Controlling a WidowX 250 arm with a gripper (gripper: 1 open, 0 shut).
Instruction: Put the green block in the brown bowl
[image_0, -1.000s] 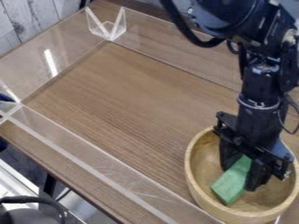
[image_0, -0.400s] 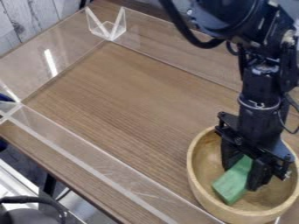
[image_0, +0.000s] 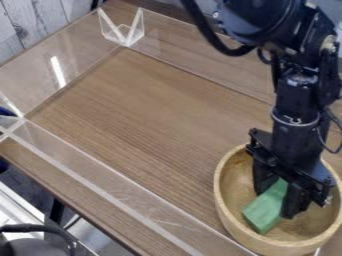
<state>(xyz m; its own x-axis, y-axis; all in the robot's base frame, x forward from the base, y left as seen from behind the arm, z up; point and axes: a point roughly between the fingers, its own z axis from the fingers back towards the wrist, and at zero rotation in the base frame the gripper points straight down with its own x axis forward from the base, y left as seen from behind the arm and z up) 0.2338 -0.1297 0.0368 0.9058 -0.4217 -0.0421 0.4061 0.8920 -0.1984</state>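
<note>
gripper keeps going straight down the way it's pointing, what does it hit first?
Most likely the green block lying between the fingers of the gripper, then the floor of the brown bowl under it. Whether the fingers already touch the block is unclear from this one view.

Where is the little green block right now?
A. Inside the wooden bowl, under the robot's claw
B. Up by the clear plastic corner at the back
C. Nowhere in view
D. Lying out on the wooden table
A: the green block sits inside the brown bowl, between the fingers of the gripper.
</note>
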